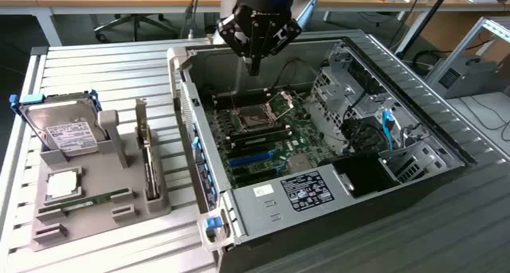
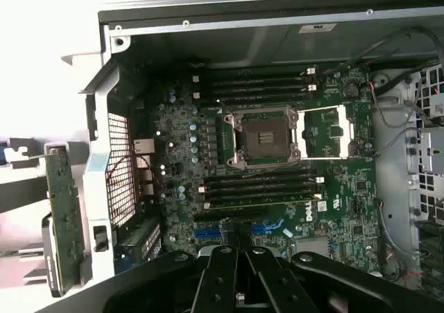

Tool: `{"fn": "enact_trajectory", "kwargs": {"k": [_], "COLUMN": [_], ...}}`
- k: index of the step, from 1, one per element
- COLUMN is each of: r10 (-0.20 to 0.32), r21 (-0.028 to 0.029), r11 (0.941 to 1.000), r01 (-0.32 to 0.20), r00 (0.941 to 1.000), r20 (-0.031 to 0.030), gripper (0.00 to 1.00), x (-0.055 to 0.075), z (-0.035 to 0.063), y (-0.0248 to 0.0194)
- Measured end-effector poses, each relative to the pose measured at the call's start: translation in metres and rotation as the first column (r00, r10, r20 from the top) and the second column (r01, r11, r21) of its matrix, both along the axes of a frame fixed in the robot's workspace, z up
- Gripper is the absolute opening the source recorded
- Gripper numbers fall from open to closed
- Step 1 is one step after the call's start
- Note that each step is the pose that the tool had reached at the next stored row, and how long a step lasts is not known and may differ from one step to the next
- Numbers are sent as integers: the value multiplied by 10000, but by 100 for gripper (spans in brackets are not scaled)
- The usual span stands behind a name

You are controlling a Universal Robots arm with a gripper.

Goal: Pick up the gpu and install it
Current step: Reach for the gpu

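Observation:
The gpu (image 1: 146,156) stands on edge in a slot of the grey holder (image 1: 119,213) at the exterior view's left, its silver bracket at the far end. In the wrist view the gpu (image 2: 64,216) is a green board outside the case wall. My gripper (image 1: 254,68) hangs shut and holding nothing over the far end of the open computer case (image 1: 188,100), well away from the gpu. Its black fingers (image 2: 223,271) are pressed together above the motherboard (image 2: 340,188), near the blue expansion slots (image 2: 267,228). The processor socket (image 2: 263,136) lies open.
The holder also carries a silver hard drive (image 1: 68,132), a processor chip (image 1: 62,184) and a narrow memory stick (image 1: 88,200). Drive cages and cables (image 1: 366,123) fill the case's right side. Everything rests on a slatted metal table (image 1: 104,64).

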State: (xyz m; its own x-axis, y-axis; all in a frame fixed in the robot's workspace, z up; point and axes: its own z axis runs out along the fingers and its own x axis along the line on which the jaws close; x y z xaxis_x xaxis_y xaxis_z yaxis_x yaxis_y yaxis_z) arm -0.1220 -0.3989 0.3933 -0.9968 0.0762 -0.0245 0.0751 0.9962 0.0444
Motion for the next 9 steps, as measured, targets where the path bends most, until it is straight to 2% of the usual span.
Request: {"fn": "enact_trajectory", "kwargs": {"k": [9], "r10": [0], "r21": [0], "r11": [10000], "r01": [0], "r00": [10000], "r20": [0], "gripper": [11], "x": [0], "z": [0], "y": [0]}}
